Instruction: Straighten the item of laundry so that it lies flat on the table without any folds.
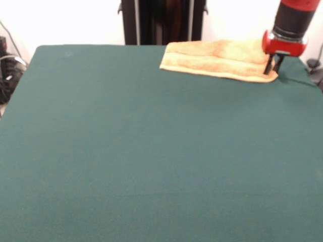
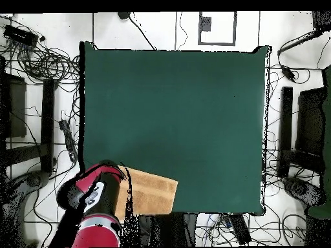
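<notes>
The yellow-orange towel lies folded over on itself, as a long strip, at the far right corner of the green table. My gripper stands down on the towel's right end, and its dark fingers are close together, pinching the cloth at the corner. In the overhead view the towel lies at the table's bottom left edge. My red arm covers the towel's left end and hides the gripper.
The towel sits close to the table's far edge and right edge in the front view. The black pedestal stands behind the table. Cables and stands lie on the floor around it.
</notes>
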You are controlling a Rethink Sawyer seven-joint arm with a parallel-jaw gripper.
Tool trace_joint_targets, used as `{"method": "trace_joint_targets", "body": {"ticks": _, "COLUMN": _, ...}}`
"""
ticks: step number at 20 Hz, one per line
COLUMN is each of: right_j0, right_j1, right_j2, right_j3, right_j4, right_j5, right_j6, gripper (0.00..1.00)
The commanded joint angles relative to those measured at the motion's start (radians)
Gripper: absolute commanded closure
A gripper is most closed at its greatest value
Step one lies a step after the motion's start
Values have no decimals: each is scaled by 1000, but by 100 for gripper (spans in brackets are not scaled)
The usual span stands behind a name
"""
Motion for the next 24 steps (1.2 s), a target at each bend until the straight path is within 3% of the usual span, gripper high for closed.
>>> {"method": "trace_joint_targets", "body": {"ticks": 1, "right_j0": 8, "right_j1": 201, "right_j2": 68, "right_j3": -94, "right_j4": -48, "right_j5": -102, "right_j6": 1, "gripper": 100}}
{"method": "trace_joint_targets", "body": {"ticks": 9, "right_j0": 33, "right_j1": 157, "right_j2": 39, "right_j3": -101, "right_j4": -46, "right_j5": -107, "right_j6": 17, "gripper": 100}}
{"method": "trace_joint_targets", "body": {"ticks": 18, "right_j0": -79, "right_j1": 1, "right_j2": 187, "right_j3": -99, "right_j4": -98, "right_j5": 63, "right_j6": -168, "gripper": 100}}
{"method": "trace_joint_targets", "body": {"ticks": 24, "right_j0": -112, "right_j1": -92, "right_j2": 245, "right_j3": -109, "right_j4": -150, "right_j5": 131, "right_j6": -218, "gripper": 100}}
